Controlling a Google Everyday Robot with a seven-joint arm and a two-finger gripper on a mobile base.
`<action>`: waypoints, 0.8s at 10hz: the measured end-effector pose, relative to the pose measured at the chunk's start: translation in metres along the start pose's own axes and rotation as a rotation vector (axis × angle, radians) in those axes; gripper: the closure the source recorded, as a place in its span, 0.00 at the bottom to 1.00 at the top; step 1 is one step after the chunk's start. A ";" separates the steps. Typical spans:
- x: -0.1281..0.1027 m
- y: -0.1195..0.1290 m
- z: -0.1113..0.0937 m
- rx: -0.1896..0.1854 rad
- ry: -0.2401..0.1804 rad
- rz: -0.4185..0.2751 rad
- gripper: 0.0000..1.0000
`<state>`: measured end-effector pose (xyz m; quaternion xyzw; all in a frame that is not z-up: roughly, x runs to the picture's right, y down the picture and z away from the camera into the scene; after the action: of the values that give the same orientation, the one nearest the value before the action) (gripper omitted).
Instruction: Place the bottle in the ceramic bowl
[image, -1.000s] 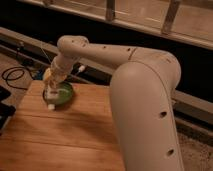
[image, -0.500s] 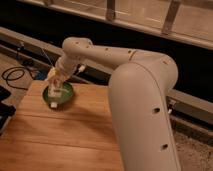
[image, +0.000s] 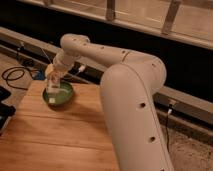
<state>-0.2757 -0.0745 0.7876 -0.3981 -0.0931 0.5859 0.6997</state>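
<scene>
The ceramic bowl (image: 60, 96), small, round and glossy green, sits at the far left of the wooden table (image: 55, 137). My gripper (image: 53, 84) hangs straight over the bowl's left half, at the end of the white arm that reaches in from the right. It is shut on the bottle (image: 53, 89), a slim white one. The bottle points down, with its lower end at or just inside the bowl's rim. Part of the bottle is hidden by the fingers.
My bulky white arm (image: 132, 95) covers the table's right side. Black cables (image: 15, 75) lie on the floor beyond the table's left corner. A dark object (image: 4, 112) sits at the left edge. A dark wall and window rail run behind.
The arm's wrist section has swung slightly to the right. The gripper with the bottle has stayed over the bowl, almost in the same spot.
</scene>
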 end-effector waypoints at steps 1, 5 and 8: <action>0.000 0.002 0.001 -0.002 0.001 -0.003 1.00; 0.008 -0.016 -0.011 0.011 -0.049 0.023 1.00; -0.015 -0.017 0.005 -0.030 -0.071 0.015 1.00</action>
<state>-0.2704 -0.0854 0.8066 -0.3883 -0.1239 0.6033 0.6855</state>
